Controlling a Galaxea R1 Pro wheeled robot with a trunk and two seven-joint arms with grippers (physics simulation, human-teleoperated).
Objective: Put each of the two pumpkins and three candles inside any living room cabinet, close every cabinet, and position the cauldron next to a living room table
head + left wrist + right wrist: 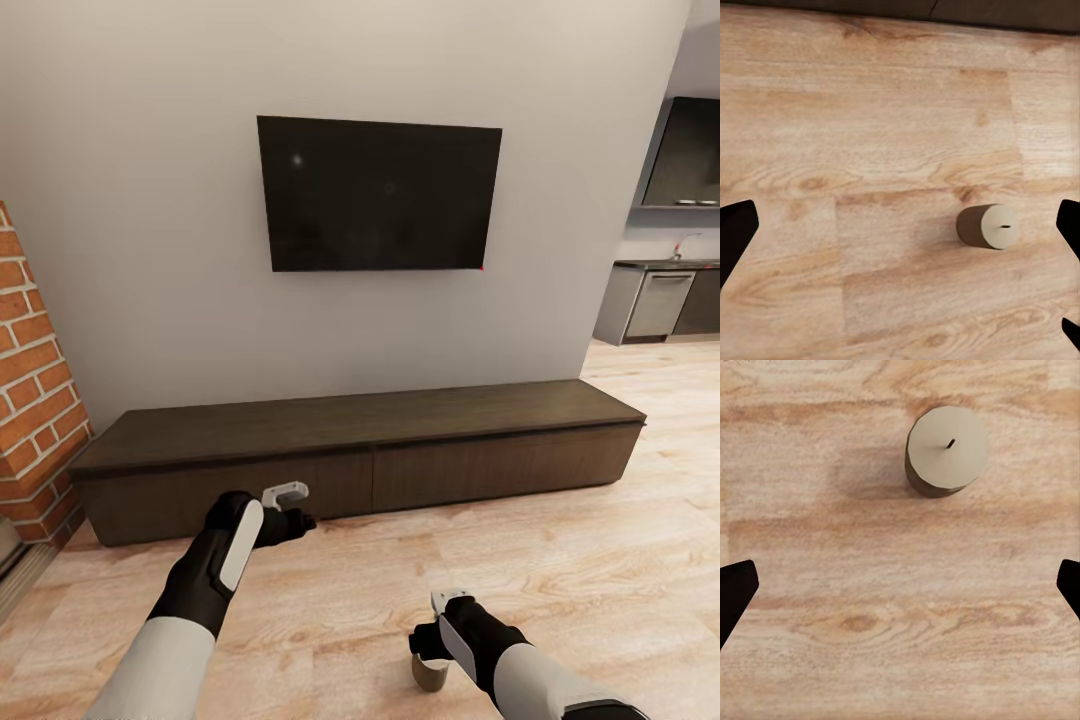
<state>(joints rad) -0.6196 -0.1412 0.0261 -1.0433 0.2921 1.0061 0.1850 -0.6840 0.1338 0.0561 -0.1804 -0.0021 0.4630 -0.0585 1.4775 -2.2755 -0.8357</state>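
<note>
A: Where is the candle (430, 675)?

B: One candle shows, standing upright on the wood floor (600, 560) at about five o'clock in the head view, just beside the right gripper (428, 640). The right wrist camera looks straight down on its pale top and wick (947, 450).

A: Is that gripper around it?

B: No. Its fingers (735, 592) are spread wide and hold nothing. I judge it hangs above the candle to line up a grasp.

A: And the left gripper (290, 510)?

B: It is also spread and holds nothing, hovering at seven o'clock near the cabinet (360, 450), probably placed to pull a drawer.

A: The cabinet?

B: One long low unit under one television (378, 195), two drawer fronts, both shut.
</note>
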